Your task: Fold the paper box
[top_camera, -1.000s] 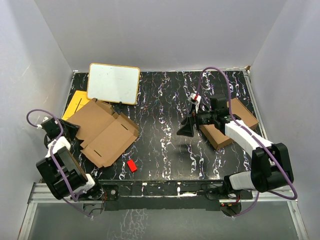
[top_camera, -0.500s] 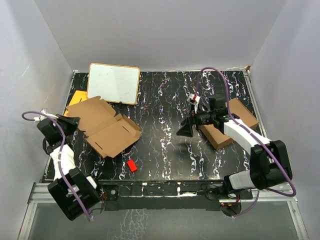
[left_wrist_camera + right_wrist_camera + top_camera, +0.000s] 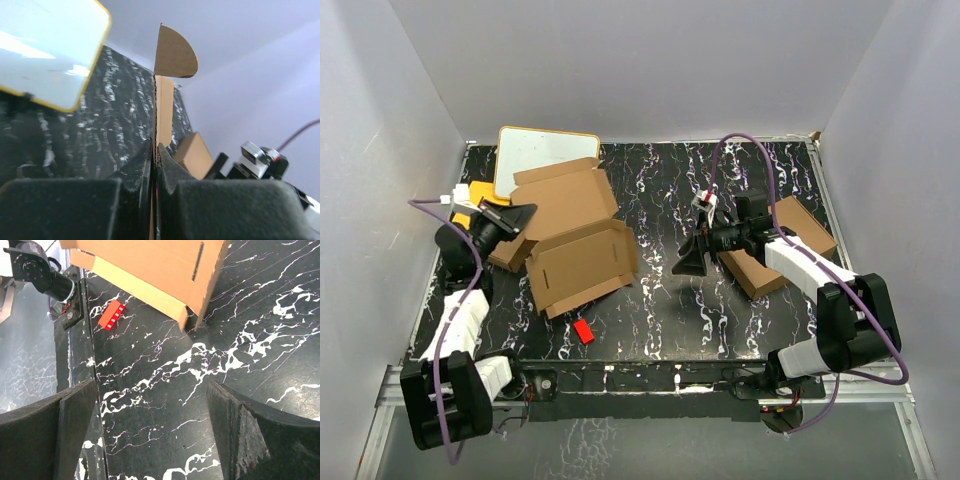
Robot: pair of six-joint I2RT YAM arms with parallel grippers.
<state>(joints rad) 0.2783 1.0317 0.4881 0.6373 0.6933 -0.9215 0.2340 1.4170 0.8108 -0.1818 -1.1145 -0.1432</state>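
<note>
Counted on the black marbled counter [image 3: 660, 305]: one paper box [image 3: 575, 225], two thicker brown boxes [image 3: 807, 232], one whiteboard [image 3: 535, 150] with a yellow rim, one yellow sheet [image 3: 461, 214], one small red block [image 3: 583, 331]. Two arms, one pair of fingers on each.

Paper box at the left-centre of the counter, opened out and raised at a tilt. Two broad panels showing from above: the far one overlapping the whiteboard's near edge in that view, the near one sloping down toward the red block. From the right wrist, a slotted panel with its low corner at or just above the counter; cannot tell whether touching.

Left arm running up along the counter's left edge, bent at the elbow, with the left gripper [image 3: 525, 213] turned rightward into the box's left side. Fingers [image 3: 135, 175] clenched on a thin cardboard edge, with one rounded tab [image 3: 172, 50] standing above them.

Right arm stretched from its base toward the centre, forearm passing over the right thicker brown box. Right gripper [image 3: 688, 262] aimed leftward, nearly level, over bare counter, fingers [image 3: 50, 430] spread wide and grasping nothing, near the paper box's right edge but apart from it.
</note>
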